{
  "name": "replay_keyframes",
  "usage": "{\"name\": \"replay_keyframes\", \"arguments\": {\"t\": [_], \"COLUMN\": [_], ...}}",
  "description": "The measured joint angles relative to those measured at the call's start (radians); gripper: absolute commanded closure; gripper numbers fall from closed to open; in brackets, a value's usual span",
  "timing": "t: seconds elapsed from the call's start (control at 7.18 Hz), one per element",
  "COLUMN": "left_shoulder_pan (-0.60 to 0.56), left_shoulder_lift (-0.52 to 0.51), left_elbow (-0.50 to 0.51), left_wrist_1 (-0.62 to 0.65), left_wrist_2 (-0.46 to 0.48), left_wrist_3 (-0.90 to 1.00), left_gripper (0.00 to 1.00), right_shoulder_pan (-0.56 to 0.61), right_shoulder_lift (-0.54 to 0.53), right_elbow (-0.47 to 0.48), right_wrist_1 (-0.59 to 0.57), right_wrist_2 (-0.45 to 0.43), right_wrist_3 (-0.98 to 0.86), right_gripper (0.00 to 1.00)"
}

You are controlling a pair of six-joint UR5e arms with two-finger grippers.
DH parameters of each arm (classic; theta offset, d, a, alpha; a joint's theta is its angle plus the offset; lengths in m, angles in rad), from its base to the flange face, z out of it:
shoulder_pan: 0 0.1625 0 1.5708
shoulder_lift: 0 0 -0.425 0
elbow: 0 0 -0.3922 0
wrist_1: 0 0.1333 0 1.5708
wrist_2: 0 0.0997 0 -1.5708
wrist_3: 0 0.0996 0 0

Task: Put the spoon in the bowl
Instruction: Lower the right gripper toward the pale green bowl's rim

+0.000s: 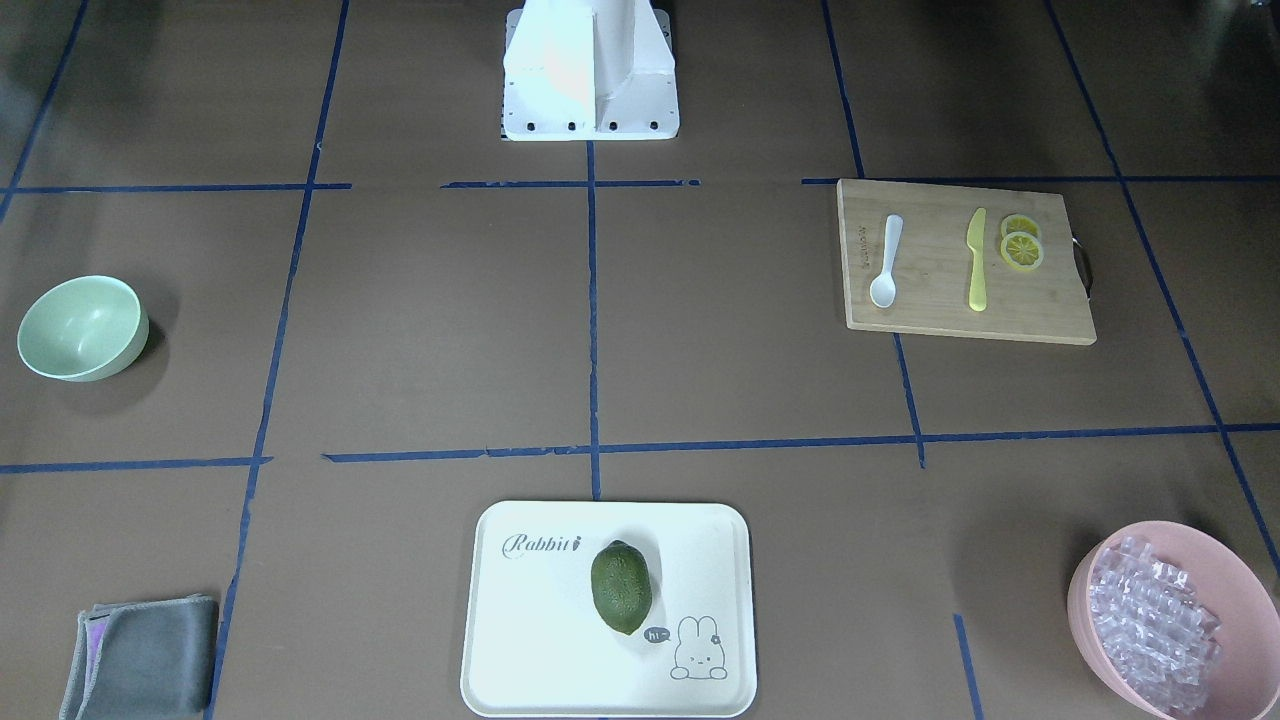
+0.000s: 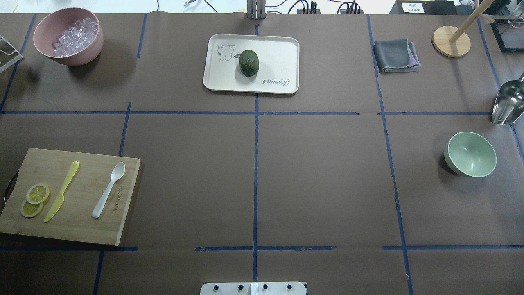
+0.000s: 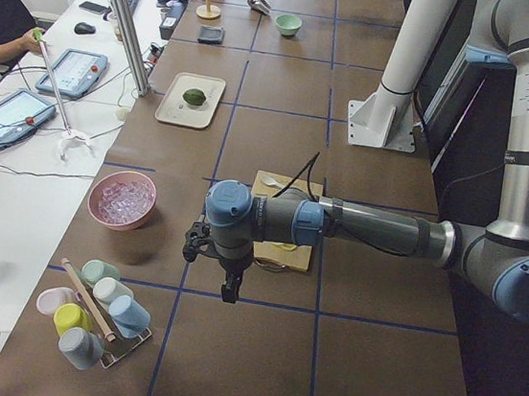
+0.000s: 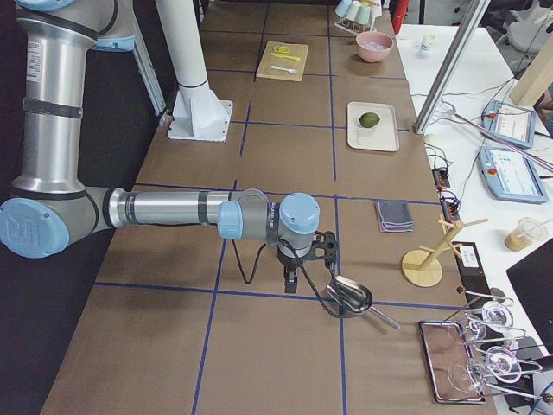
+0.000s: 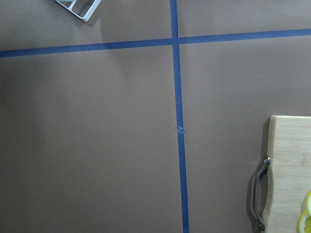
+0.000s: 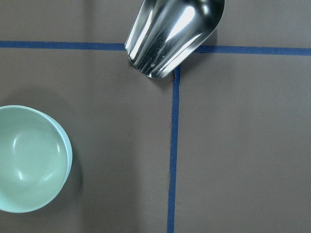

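The white spoon (image 1: pixel 886 262) lies flat on a bamboo cutting board (image 1: pixel 940 315), beside a yellow knife (image 1: pixel 976 260); it also shows in the overhead view (image 2: pixel 109 189). The mint-green bowl (image 1: pixel 83 328) stands upright and empty on the table's opposite side (image 2: pixel 470 154), and shows in the right wrist view (image 6: pixel 29 165). My left gripper (image 3: pixel 230 290) hangs past the board's outer end, seen only in the exterior left view. My right gripper (image 4: pixel 292 281) hangs beside a metal scoop, seen only in the exterior right view. I cannot tell whether either is open or shut.
Two lemon slices (image 1: pixel 1022 243) lie on the board. A white tray (image 1: pixel 540 640) holds a dark green fruit (image 1: pixel 620 587). A pink bowl (image 1: pixel 1240 580) of clear cubes, a folded grey cloth (image 1: pixel 145 655) and a metal scoop (image 2: pixel 507 102) sit around the table edges.
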Motion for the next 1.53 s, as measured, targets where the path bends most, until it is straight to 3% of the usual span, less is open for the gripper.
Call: {"name": "replay_keyframes", "arguments": {"t": [1.11, 1.53], "left_shoulder_pan": [0.005, 0.009], "left_shoulder_lift": [0.007, 0.008], "left_elbow": [-0.018, -0.024], "left_wrist_1": [-0.012, -0.025], "left_wrist_2": [-0.005, -0.007], "left_wrist_3": [-0.006, 0.000], "left_gripper": [0.00, 0.00], "right_shoulder_pan": [-0.018, -0.065], "right_shoulder_lift": [0.002, -0.004], "right_elbow": [0.004, -0.009], "right_wrist_1": [0.009, 0.094], "right_wrist_2": [0.013, 0.019], "right_wrist_3": [-0.001, 0.002], "right_gripper": [0.00, 0.03]}}
